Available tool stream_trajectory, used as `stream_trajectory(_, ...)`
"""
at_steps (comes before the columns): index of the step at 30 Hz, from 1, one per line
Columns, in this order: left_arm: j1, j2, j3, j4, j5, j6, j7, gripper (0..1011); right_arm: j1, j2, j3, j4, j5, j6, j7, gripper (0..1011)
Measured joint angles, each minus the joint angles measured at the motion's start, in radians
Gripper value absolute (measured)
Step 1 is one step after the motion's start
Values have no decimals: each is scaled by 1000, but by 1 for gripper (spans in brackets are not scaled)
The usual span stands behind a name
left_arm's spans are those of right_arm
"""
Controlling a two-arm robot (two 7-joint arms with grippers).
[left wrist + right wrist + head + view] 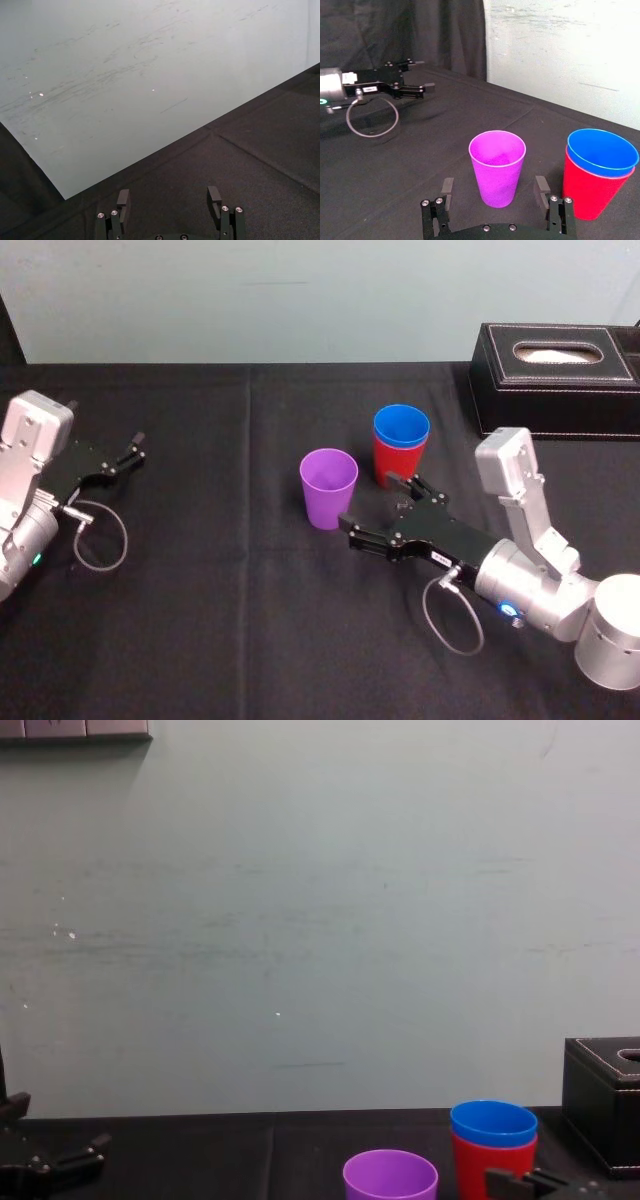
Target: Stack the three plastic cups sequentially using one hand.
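Though stiff enough to stand open-mouthed on the tabletop (200, 640), treat purple cup (328, 487) as light, slick and easily squashed or tipped: pinch mid-wall across the taper, gently, never at the thin rim. Sits just left of blue cup (401, 426) nested in red cup (398, 465), near but apart from them, just ahead of the spread, empty jaws of right gripper (370, 502), nothing touching yet. Ignore left gripper (132, 452), parked at far left with jaws spread too.

red cup (383, 458): interior hidden by nested blue cup (401, 427) | purple cup (390, 1178): base cut off, chest view
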Motion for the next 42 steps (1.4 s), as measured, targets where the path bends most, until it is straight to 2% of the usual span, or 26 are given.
stream_trajectory(10, 0, 0, 0, 0, 0, 0, 0, 1005, 19, -74, -16, 24, -69, 21, -53, 1002)
stream_trajectory(24, 0, 0, 0, 0, 0, 0, 0, 1005, 70, -169, -11, 111, -141, 23, -86, 1000)
stream_trajectory(35, 0, 0, 0, 0, 0, 0, 0, 1005, 96, -217, -7, 174, -165, -5, -81, 1000)
stream_trajectory(42, 0, 0, 0, 0, 0, 0, 0, 1005, 105, -232, -3, 195, -169, -23, -68, 1000)
